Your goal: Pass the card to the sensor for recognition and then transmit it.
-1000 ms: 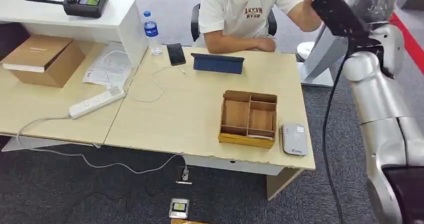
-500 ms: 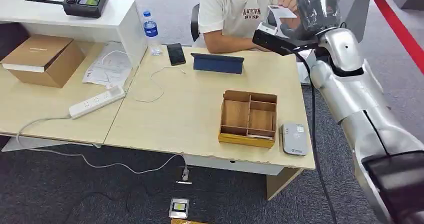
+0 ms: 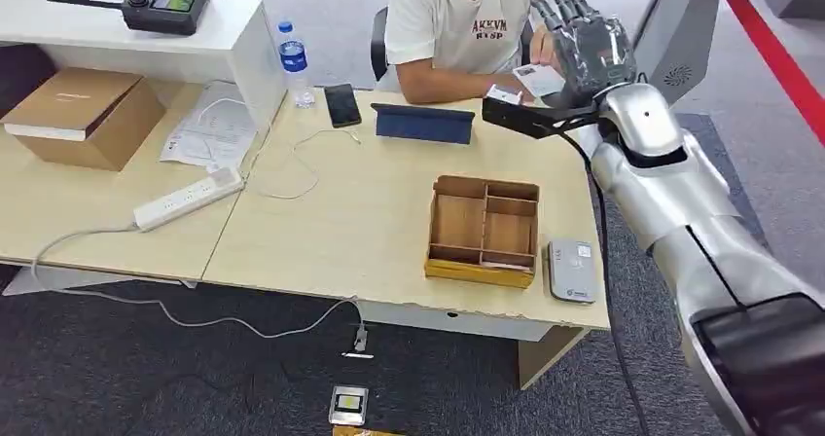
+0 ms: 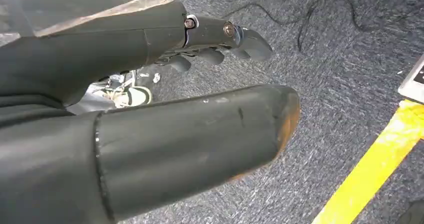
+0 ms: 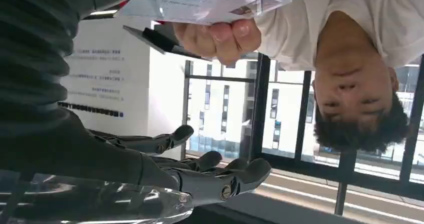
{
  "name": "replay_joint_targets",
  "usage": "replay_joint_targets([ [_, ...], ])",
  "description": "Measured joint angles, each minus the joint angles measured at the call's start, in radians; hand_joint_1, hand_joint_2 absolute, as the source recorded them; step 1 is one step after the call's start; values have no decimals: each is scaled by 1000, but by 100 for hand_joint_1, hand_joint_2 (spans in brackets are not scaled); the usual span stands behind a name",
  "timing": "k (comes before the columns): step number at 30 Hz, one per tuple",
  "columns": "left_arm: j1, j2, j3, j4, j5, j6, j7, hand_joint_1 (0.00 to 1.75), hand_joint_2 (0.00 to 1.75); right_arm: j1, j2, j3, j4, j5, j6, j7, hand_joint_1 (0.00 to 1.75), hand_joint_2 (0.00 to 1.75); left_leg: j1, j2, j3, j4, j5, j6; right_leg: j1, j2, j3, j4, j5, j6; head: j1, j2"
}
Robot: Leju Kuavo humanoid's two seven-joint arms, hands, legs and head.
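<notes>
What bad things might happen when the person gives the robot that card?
1. The robot's right hand has its fingers spread and holds nothing, while the person's hand holds the white card. If the person lets go early, the card may drop.
2. The grey card sensor lies near the table's front edge, beside the wooden compartment tray; a clumsy swipe might nudge it off.
</notes>
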Motion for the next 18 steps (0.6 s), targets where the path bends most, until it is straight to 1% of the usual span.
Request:
replay_joint_targets([
  [1, 0, 0, 0, 0, 0, 2, 3, 0, 0, 1, 0, 2, 5, 0, 0, 6, 162, 175, 0, 0, 0, 0, 0, 0, 0, 0, 0, 0, 0, 0, 0, 0],
  [2, 0, 0, 0, 0, 0, 4, 9, 0, 0, 1, -1, 3, 8, 0, 0, 11, 175, 175, 0, 0, 0, 0, 0, 0, 0, 0, 0, 0, 0, 0, 0, 0],
  [7, 2, -10, -1, 0, 0, 18, 34, 0, 0, 6, -10, 5, 27, -30, -4, 19, 175, 175, 0, 0, 0, 0, 0, 0, 0, 0, 0, 0, 0, 0, 0, 0],
  [18, 2, -15, -1, 0, 5, 19, 34, 0, 0, 11, -15, -1, 48, -44, -4, 12, 175, 175, 0, 0, 0, 0, 0, 0, 0, 1, 0, 0, 0, 0, 0, 0],
])
